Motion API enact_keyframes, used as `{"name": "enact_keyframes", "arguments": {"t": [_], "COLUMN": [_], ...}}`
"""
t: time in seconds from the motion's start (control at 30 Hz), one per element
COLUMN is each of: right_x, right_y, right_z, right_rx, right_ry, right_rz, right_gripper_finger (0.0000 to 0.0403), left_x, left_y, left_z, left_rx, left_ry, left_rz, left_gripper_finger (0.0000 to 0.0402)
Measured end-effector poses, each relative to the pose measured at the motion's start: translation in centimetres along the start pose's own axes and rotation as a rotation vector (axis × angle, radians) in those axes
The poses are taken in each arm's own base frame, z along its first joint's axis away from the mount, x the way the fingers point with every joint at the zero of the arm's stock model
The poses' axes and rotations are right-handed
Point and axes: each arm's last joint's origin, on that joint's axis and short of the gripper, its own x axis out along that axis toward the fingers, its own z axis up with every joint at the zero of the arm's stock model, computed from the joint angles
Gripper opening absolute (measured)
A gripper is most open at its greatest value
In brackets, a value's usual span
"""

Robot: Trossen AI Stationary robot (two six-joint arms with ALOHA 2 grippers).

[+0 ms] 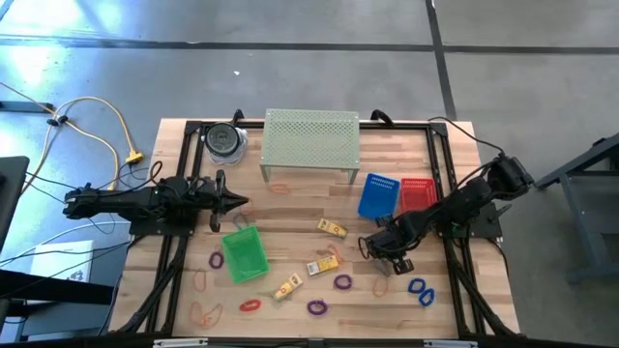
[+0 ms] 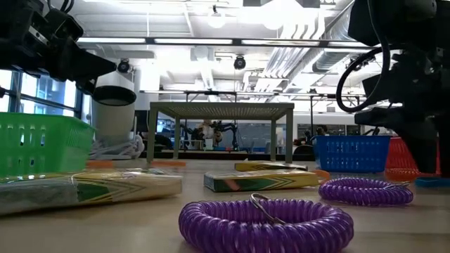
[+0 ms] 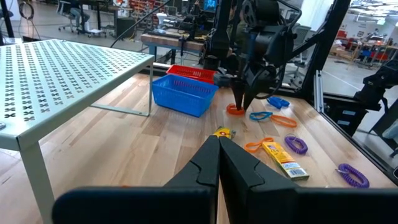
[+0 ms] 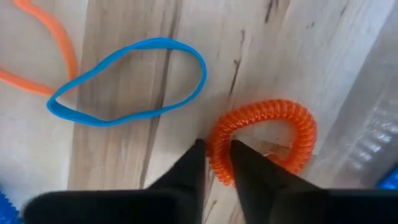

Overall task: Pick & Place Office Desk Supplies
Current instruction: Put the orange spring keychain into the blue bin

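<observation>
My right gripper [image 4: 217,155] points down at the table's right part [image 1: 373,248], with its fingers closed on an orange coil loop [image 4: 267,134]. A blue band [image 4: 127,81] and an orange band [image 4: 43,50] lie flat beside the loop. My left gripper [image 3: 219,149] is shut and empty, hovering level by the left edge [image 1: 235,201]. Yellow packets [image 1: 332,228] [image 1: 322,264] [image 1: 287,287], purple coils [image 1: 342,282] [image 1: 317,307] and a red coil [image 1: 250,305] lie flat on the wood. My right gripper pinches the orange coil loop's wall [image 4: 217,163] between its two fingers, one finger inside the ring and one outside. The fingers come from above, pointing down [image 3: 240,99]. The loop lies flat on the table.
A green basket [image 1: 243,254] sits near my left gripper. Blue [image 1: 379,195] and red [image 1: 417,193] baskets stand just beyond my right gripper. The pale-green shelf [image 1: 311,140] stands at the far edge beside a round spool [image 1: 224,141]. Blue coils [image 1: 421,290] and orange bands [image 1: 205,312] lie near the front.
</observation>
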Motion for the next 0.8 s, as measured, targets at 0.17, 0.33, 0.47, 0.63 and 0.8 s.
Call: {"name": "enact_keyframes", "arguments": {"t": [0.17, 0.33, 0.47, 0.63, 0.8], "right_x": [0.0, -0.9, -2.8, -5.4, -8.3], "right_y": [0.2, 1.0, 2.0, 3.0, 3.4], "right_z": [0.0, 0.9, 2.4, 3.5, 4.4], "right_rx": [-0.003, -0.025, -0.008, -0.003, -0.003], "right_ry": [-0.002, 0.009, 0.006, 0.02, 0.024], "right_rz": [-0.007, -0.021, 0.007, 0.011, -0.034], "right_gripper_finger": [0.0012, 0.0005, 0.0004, 0.0004, 0.0004], "left_x": [0.0, 0.0, 0.0, 0.0, 0.0], "left_y": [0.0, 0.0, -0.2, -0.2, -0.2], "left_z": [0.0, 0.0, 0.0, 0.0, 0.0], "left_rx": [0.0, 0.0, -0.014, -0.017, -0.019], "left_ry": [0.0, 0.0, 0.008, 0.011, 0.011], "left_rz": [0.0, -0.002, -0.054, -0.072, -0.072], "left_gripper_finger": [0.0, 0.0, 0.0, 0.0, 0.0]}}
